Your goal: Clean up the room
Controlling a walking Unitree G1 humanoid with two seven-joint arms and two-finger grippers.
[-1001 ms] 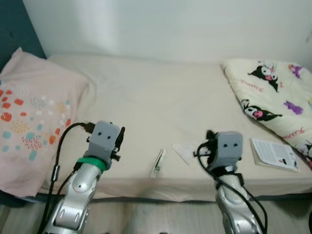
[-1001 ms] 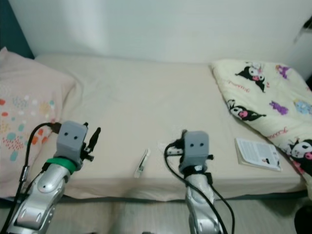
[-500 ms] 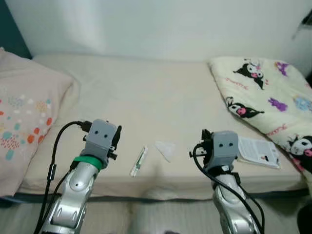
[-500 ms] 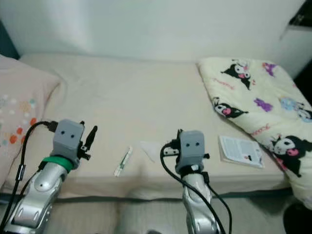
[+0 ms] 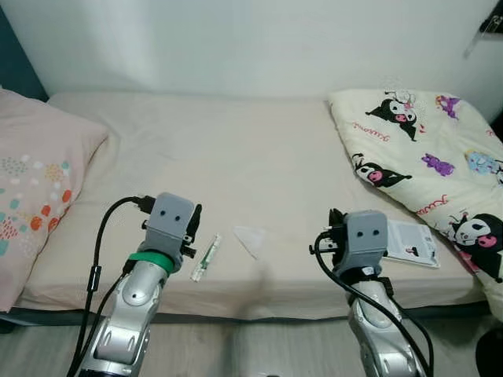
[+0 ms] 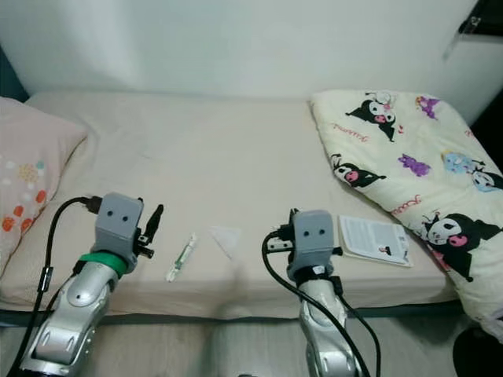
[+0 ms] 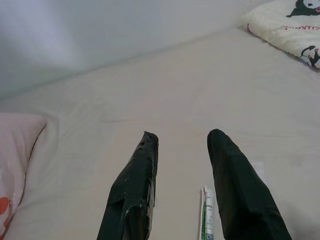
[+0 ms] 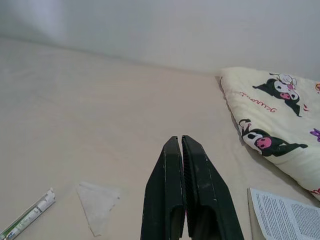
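A small white and green tube (image 5: 206, 258) lies near the bed's front edge, just right of my left gripper (image 7: 181, 137), whose fingers stand open above the sheet. Beside the tube rests a crumpled white tissue (image 5: 249, 239). A printed leaflet (image 5: 411, 243) lies at the front right, by the folded cartoon blanket (image 5: 420, 149). My right gripper (image 8: 179, 142) is shut with nothing in it, held over the bed between the tissue (image 8: 97, 205) and the leaflet (image 8: 285, 215).
The beige bed (image 5: 228, 157) stretches back to a white wall. A pink patterned pillow (image 5: 35, 188) lies at the left end. Pale floor runs along the bed's front edge.
The whole scene has slid left in the head views, so the camera has turned or stepped right; more of the blanket shows. Both arms keep their poses.
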